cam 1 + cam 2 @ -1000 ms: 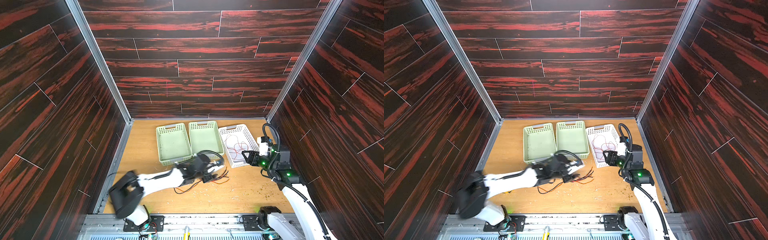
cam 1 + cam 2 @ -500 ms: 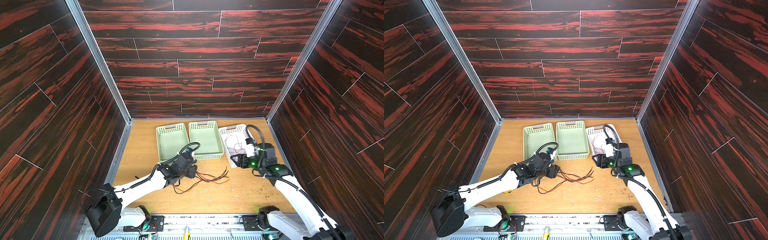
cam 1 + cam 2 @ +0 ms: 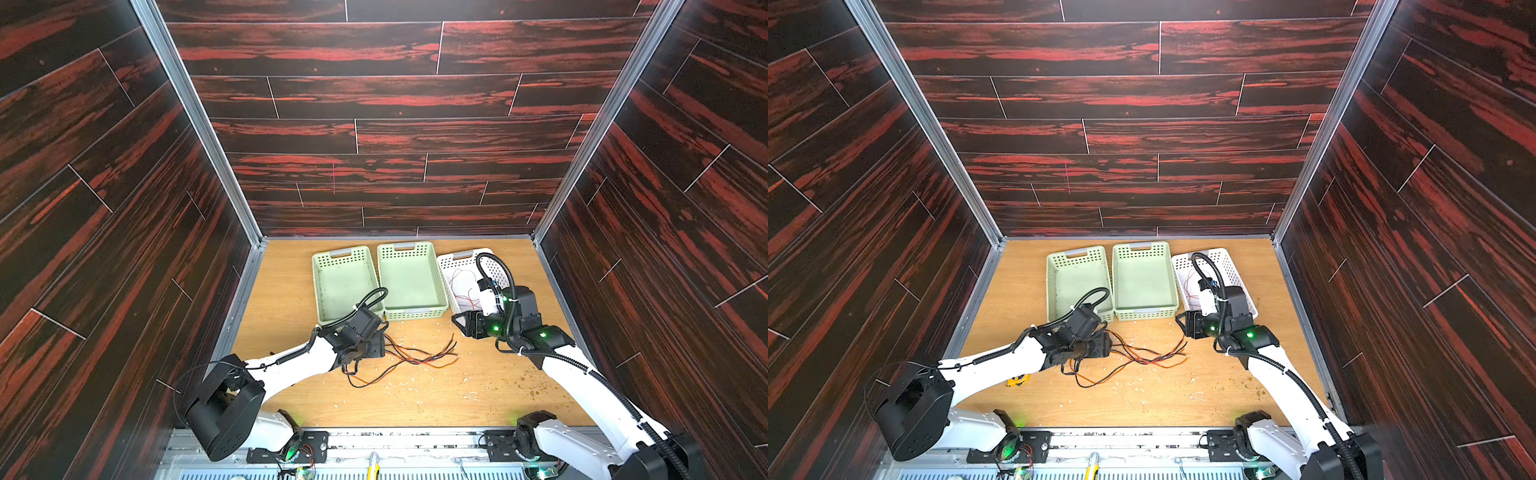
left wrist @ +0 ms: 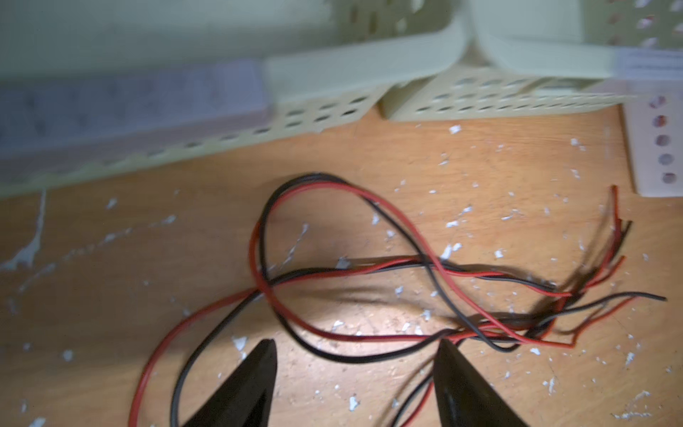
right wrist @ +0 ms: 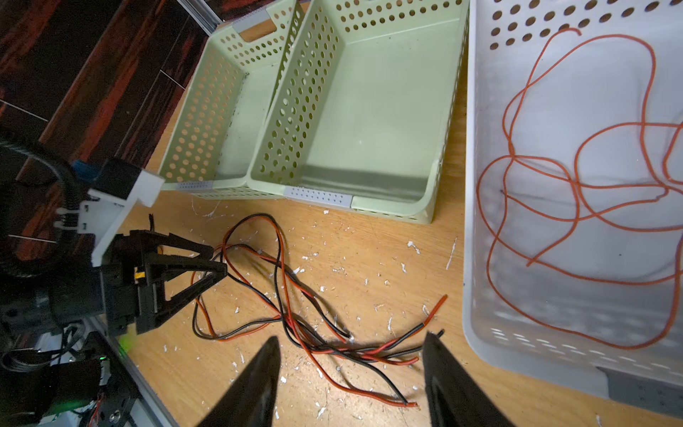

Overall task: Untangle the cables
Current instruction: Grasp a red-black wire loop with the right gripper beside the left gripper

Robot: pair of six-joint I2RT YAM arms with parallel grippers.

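At six o'clock, the two arm bases sit on the metal rail at the table's front edge. Just past them, a little to the six o'clock side of the middle of the wooden table (image 3: 291, 291), the cables (image 3: 417, 359) lie in a loose tangle. They are thin black and orange-red wires, some paired, crossing one another among white flecks. Their loops are at the nine o'clock end, and the cut ends fan out toward three o'clock.

The left gripper (image 3: 379, 347) is at nine o'clock of the tangle, low over the loops. In the left wrist view its claw (image 4: 354, 344) is released, fingers spread wide with wires (image 4: 369, 271) running on the table beneath and nothing pinched between them. The right gripper (image 3: 459, 324) hangs at two o'clock of the tangle, apart from it. In the right wrist view its claw (image 5: 351, 336) is likewise released, jaws wide above the twisted bundle (image 5: 354, 349) and grasping nothing.

Farther on, toward twelve o'clock, three baskets stand side by side. The two green baskets (image 3: 345, 253) (image 3: 411, 247) show no wires inside. At one o'clock, the white basket (image 3: 461, 255) has separate orange cables (image 5: 512, 155) coiled loosely on its floor.
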